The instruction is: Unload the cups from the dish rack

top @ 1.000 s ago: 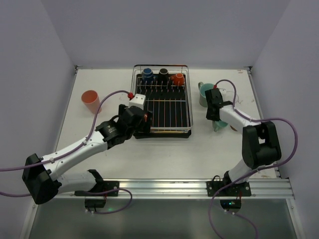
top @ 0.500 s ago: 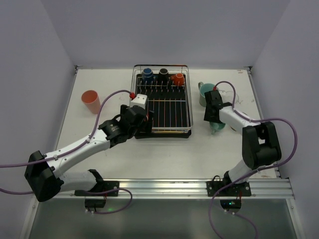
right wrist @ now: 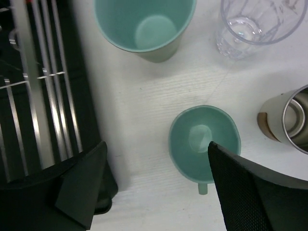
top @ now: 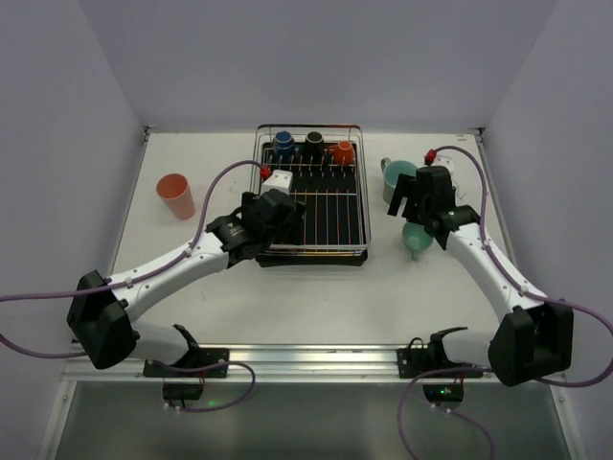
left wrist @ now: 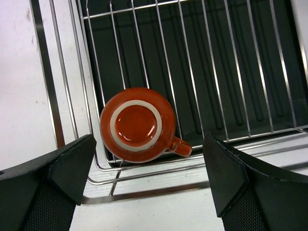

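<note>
The chrome-wire dish rack [top: 335,206] holds a blue cup [top: 283,146], a black cup [top: 314,144] and an orange cup [top: 342,151] along its far side. A red cup [left wrist: 136,124] sits upside down in a rack [left wrist: 231,72] corner. My left gripper [left wrist: 149,187] hangs open just above it, hiding that cup in the top view [top: 278,213]. A small teal cup [right wrist: 204,143] stands upright on the table. Over it my right gripper [right wrist: 159,183] is open, its right finger overlapping the cup's rim. A tall green cup [right wrist: 144,26] and a clear cup [right wrist: 257,21] stand beyond.
A salmon-pink cup [top: 175,195] stands on the table far left of the rack. A pale cup with a shiny inside [right wrist: 284,122] stands right of the teal cup [top: 417,240]. The tall green cup [top: 397,180] is just right of the rack. Walls close in the table's sides.
My right gripper opened and let go of the teal cup, which now stands on the table, and has lifted. My left arm moved a little over the rack's left part.
</note>
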Controlling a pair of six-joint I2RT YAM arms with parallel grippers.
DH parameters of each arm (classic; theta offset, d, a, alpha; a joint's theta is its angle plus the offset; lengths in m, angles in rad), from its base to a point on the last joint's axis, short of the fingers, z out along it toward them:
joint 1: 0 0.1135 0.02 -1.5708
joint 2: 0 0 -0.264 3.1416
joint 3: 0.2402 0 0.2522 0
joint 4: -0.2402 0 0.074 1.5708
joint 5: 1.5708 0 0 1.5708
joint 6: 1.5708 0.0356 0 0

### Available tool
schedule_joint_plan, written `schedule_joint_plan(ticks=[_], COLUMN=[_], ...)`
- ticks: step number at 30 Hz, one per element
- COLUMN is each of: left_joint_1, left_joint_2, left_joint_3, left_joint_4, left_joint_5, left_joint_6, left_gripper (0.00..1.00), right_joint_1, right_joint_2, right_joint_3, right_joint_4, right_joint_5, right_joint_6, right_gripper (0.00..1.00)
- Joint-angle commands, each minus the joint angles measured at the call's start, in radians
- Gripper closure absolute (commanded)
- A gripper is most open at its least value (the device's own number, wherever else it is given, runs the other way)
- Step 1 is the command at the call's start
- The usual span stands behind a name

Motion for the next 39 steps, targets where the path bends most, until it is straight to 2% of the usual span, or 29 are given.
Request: schedule_joint_plan(ticks=[1,8,15,20,21,22,26,27,31,35,39], left_joint_1=[0.030,0.036,0.044,0.048,0.050,0.050,0.050,0.050,0.050,0.050,0.050], left_joint_2=[0.042,0.139,0.227,0.221,0.218,0.211,0.199,0.191,0.123,0.009,-0.118], left_joint_3=[0.048,0.054,0.040,0.011,-0.002,-0.009,-0.033,-0.035,-0.036,-0.045,-0.059], left_joint_4=[-0.015,-0.016,0.020,0.057,0.076,0.087,0.121,0.127,0.164,0.256,0.395], left_joint_5=[-0.020,-0.118,-0.077,-0.072,-0.060,-0.054,-0.034,-0.035,-0.049,-0.012,0.101], left_joint_6=[-0.065,-0.131,-0.150,-0.151,-0.147,-0.145,-0.139,-0.137,-0.108,-0.068,-0.053], left_gripper=[0.00,0.00,0.00,0.00,0.03,0.11,0.25,0.39,0.60,0.68,0.75], right_joint_1=[-0.001,0.002,0.028,0.034,0.036,0.038,0.044,0.044,0.047,0.047,0.056], right_joint_2=[-0.120,-0.259,-0.292,-0.309,-0.312,-0.317,-0.338,-0.345,-0.401,-0.460,-0.477], right_joint_3=[-0.008,-0.072,-0.092,-0.094,-0.092,-0.091,-0.086,-0.083,-0.083,-0.115,-0.190], right_joint_4=[0.010,0.052,0.058,0.062,0.064,0.065,0.062,0.062,0.090,0.195,0.450], right_joint_5=[-0.085,-0.245,-0.323,-0.348,-0.358,-0.365,-0.375,-0.381,-0.429,-0.553,-0.685], right_joint_6=[0.022,0.034,0.040,0.042,0.043,0.045,0.056,0.057,0.089,0.187,0.383], right_gripper=[0.11,0.06,0.05,0.05,0.05,0.05,0.05,0.05,0.05,0.08,0.13])
